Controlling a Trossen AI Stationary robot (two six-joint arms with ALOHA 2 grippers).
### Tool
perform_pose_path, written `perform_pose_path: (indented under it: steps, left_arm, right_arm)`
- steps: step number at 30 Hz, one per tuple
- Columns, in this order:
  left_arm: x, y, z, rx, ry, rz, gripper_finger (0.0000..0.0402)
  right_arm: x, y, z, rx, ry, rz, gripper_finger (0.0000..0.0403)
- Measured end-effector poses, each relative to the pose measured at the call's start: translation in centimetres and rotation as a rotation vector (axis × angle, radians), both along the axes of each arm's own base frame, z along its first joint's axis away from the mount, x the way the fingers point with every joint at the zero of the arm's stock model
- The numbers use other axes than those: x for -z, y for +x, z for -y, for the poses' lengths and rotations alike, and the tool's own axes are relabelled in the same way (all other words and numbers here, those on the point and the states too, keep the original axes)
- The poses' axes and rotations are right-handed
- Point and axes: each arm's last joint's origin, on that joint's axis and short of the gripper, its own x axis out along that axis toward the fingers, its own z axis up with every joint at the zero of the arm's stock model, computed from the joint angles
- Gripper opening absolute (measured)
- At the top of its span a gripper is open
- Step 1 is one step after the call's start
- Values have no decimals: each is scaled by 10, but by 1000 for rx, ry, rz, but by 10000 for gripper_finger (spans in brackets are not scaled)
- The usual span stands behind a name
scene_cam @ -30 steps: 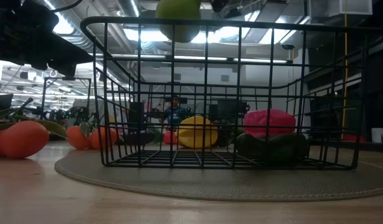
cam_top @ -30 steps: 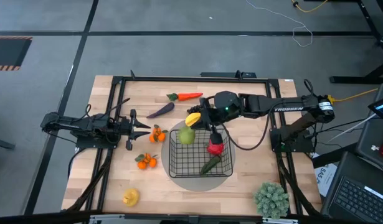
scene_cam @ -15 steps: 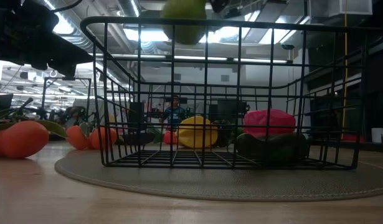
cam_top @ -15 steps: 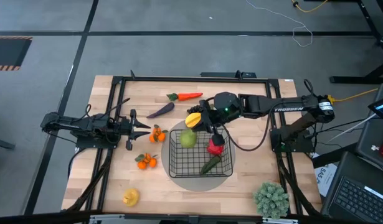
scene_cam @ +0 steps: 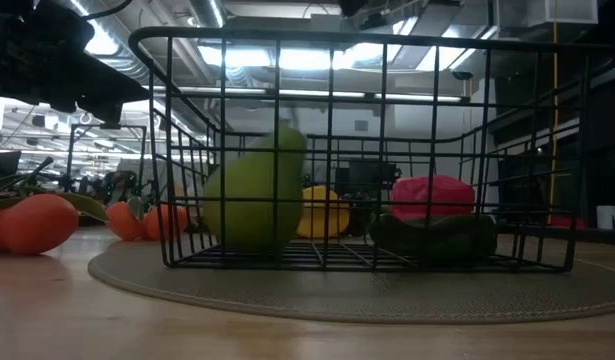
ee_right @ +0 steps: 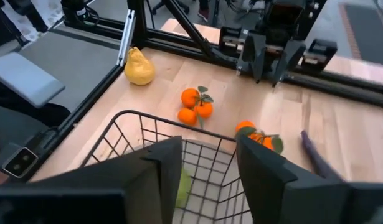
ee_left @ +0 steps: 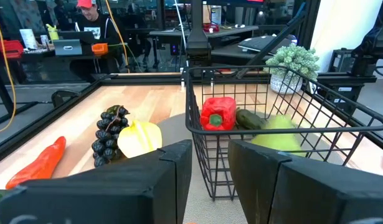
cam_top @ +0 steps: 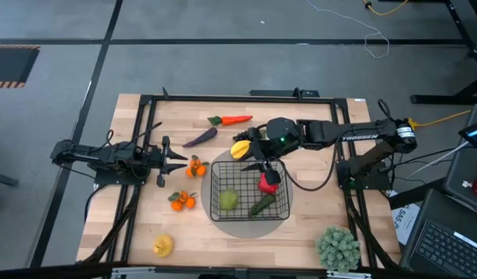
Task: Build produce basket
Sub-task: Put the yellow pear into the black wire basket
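**Green pear in basket, right claw empty above it**

Right gripper [cam_top: 261, 164] over far rim of black wire-mesh rectangular basket [cam_top: 216, 208], fingers apart w/ clear gap, nothing between them. In right wrist view, basket interior directly below the two dark fingers [ee_right: 159, 163].

Green toy pear [cam_top: 228, 200] down inside basket, below and toward near-left side from right claw; blurred in low view [scene_cam: 250, 198], so can't tell if settled. Red toy pepper [cam_top: 267, 184] in basket just beneath claw, dark green toy cucumber [cam_top: 261, 205] beside it further on, touching or nearly. Basket on grey round mat [cam_top: 246, 226].

Yellow toy fruit [cam_top: 240, 149] on table just outside basket's far rim, right beside claw; dark toy grapes [ee_left: 108, 133] next to it in left wrist view. Purple toy eggplant [cam_top: 199, 137] and orange toy carrot [cam_top: 230, 119] farther out, beyond claw, well apart from basket.

Left gripper [cam_top: 179, 162] low at left, fingers parted, empty, pointing toward basket. Small orange tangerine cluster [cam_top: 195, 167] just beside its tips; second tangerine cluster [cam_top: 181, 201] near; yellow pear-shaped toy fruit [cam_top: 162, 246] well apart toward near table edge.

Bushy pale-green plant [cam_top: 337, 248] at near-right corner, away from both claws.
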Motion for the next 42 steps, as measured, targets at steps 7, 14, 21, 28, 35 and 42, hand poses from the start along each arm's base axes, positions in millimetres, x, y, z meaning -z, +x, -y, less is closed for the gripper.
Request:
perform_pose_path:
  steps: [7, 14, 21, 28, 35, 42]
  left_arm:
    - [0, 0, 0, 0, 0, 1, 94]
    - [0, 0, 0, 0, 0, 0, 94]
    - [0, 0, 0, 0, 0, 0, 94]
    - [0, 0, 0, 5, 0, -2, 94]
    - [0, 0, 0, 4, 0, -3, 94]
    - [0, 0, 0, 4, -7, -2, 94]
  right_arm:
    - [5, -3, 0, 40, 61, -78, 142]
    - [5, -2, 2, 89, 34, -75, 142]
    - [8, -4, 3, 129, 34, -118, 142]
    - [8, -4, 3, 130, 35, -118, 142]
    - [8, -4, 3, 128, 33, -117, 142]
    - [8, -4, 3, 127, 32, -117, 142]
